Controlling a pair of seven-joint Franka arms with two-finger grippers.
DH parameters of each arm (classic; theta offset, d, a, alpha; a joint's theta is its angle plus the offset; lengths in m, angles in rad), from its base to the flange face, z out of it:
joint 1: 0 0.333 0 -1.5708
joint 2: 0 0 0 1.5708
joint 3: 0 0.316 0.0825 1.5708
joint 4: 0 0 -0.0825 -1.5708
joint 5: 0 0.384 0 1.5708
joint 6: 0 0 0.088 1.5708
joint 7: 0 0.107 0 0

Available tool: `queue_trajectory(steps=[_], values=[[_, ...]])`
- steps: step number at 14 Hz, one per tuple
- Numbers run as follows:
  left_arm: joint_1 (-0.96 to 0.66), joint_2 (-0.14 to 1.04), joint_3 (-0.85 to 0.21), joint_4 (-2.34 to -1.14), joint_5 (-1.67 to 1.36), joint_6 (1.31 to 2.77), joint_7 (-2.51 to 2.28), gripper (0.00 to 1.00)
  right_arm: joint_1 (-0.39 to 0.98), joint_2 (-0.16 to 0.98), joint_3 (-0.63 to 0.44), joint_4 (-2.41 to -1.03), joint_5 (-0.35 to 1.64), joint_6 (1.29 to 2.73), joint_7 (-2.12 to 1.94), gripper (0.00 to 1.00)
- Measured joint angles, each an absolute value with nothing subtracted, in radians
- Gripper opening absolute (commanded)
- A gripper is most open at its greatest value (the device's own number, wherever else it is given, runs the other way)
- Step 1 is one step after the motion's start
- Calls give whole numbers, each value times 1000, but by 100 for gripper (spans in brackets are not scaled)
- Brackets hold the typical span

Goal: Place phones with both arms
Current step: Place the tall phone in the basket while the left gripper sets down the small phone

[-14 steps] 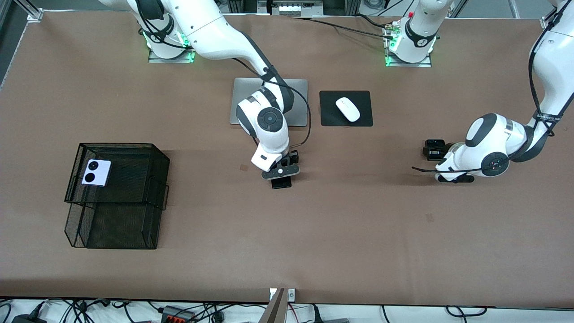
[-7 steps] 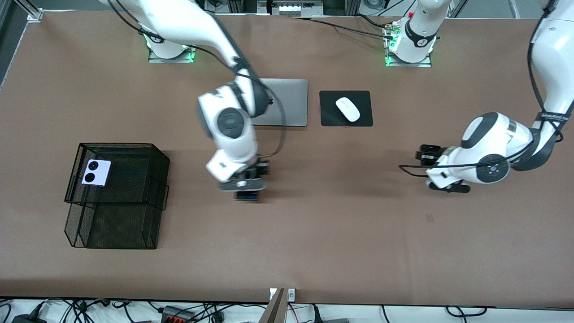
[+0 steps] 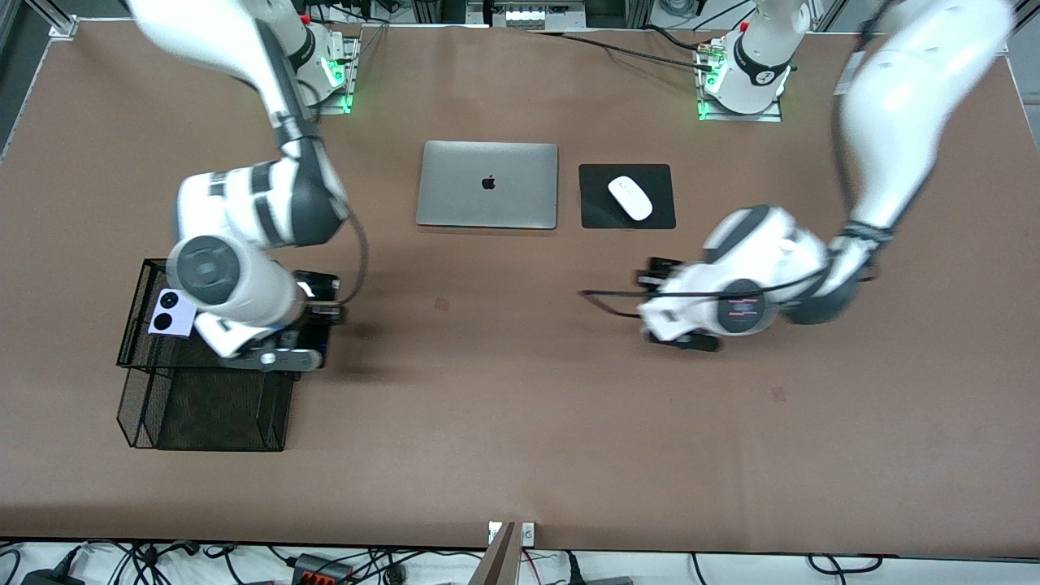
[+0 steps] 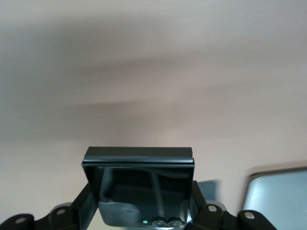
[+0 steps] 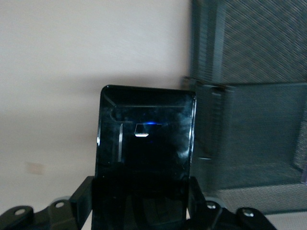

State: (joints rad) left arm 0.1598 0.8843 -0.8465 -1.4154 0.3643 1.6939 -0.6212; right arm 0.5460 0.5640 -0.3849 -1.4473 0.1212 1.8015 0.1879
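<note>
My right end effector grips the long black phone over the mesh basket's rim; left end effector clamps the small black phone above the counter. Releasing early could bounce mine off the rim

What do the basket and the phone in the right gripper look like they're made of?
The basket looks like black wire mesh, probably metal: the table shows through its fine grid walls. The phone shut in the right gripper looks like a glossy black slab, likely glass-faced: it mirrors light streaks and a bright spot. Its body material cannot be told.
</note>
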Motion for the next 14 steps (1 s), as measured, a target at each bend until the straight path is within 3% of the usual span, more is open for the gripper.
queue_trajectory(steps=[3,6,7,9,10,13,14], values=[[-42,960,-751,-1334,340,1866,-714,29,473,543,-387,-1494,121,1758,95,23],[-73,1026,-742,-1326,271,2041,-719,31,423,525,-399,-1506,121,1711,13,23],[-76,1043,-742,-1326,256,2066,-717,37,418,519,-411,-1507,121,1694,-4,23],[-89,1075,-741,-1325,253,2086,-714,65,411,511,-424,-1518,121,1676,-18,23],[-99,1090,-737,-1325,253,2115,-714,100,405,510,-424,-1531,121,1676,-19,23],[-103,1096,-731,-1319,253,2155,-714,100,397,515,-424,-1567,121,1700,-22,23],[-103,1094,-730,-1312,253,2158,-714,100,397,518,-424,-1572,121,1714,-23,28]])
